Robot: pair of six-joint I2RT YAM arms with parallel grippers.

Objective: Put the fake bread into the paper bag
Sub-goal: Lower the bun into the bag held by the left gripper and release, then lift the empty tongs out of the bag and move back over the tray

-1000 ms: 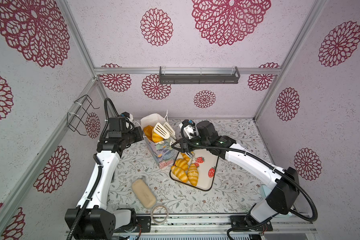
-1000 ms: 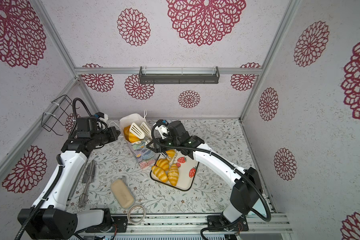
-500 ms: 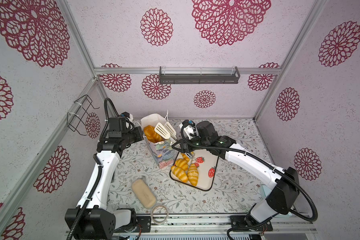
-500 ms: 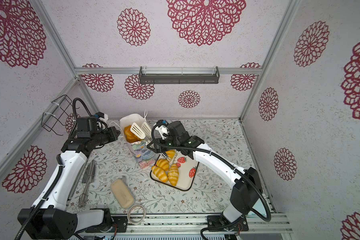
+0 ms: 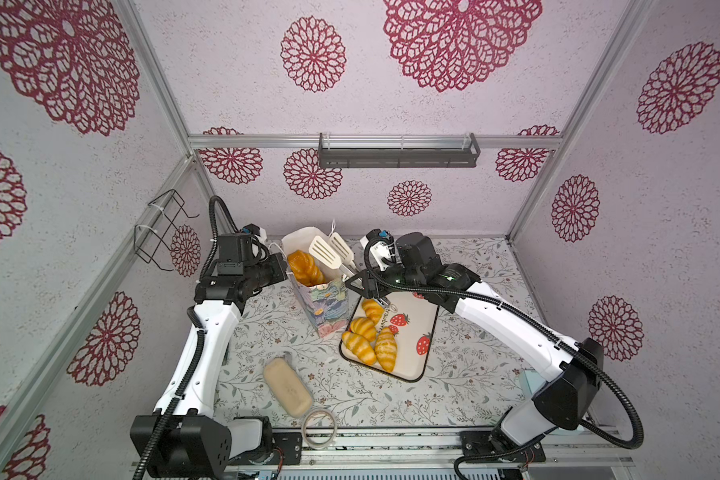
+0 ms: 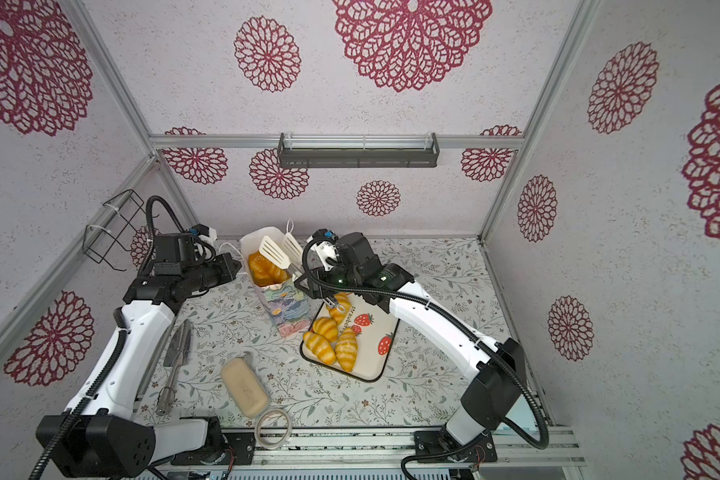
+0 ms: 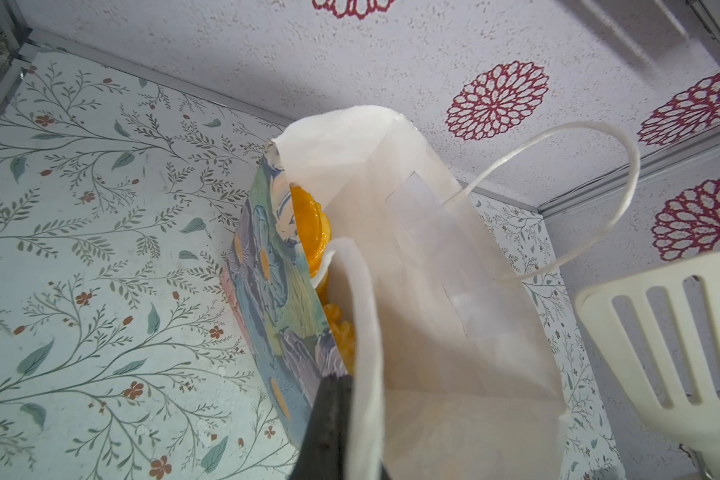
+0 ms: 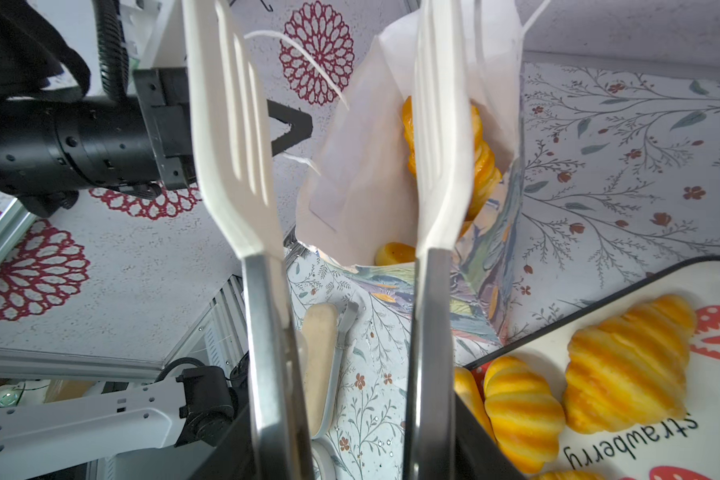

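1. Some of the fake bread is already in the paper bag (image 5: pixel 329 309): a glossy braided loaf (image 5: pixel 306 268) stands on end against its white inner wall. The right wrist view shows a second orange piece (image 8: pixel 395 253) lower down.
2. Four striped croissants (image 6: pixel 325 328) lie bunched on the strawberry-print tray (image 5: pixel 412 361), just beside the bag's painted face.
3. The bag stands upright on the floral table, mouth open, in both top views.
4. The left gripper (image 5: pixel 281 266) is clamped tight on the bag's white handle. The left wrist view shows a dark finger (image 7: pixel 329 415) against the handle cord.
5. The right gripper (image 5: pixel 364 284) grips the metal arms of a pair of tongs (image 6: pixel 281 251), jaws partly closed around them.
6. The tongs' white slotted blades stand apart with nothing between them, up at the bag's mouth.
7. A pale beige block (image 6: pixel 244 386) lies on the table nearer the robot's base, well apart from the bag. A tape ring (image 6: pixel 273 428) lies just beside the block.
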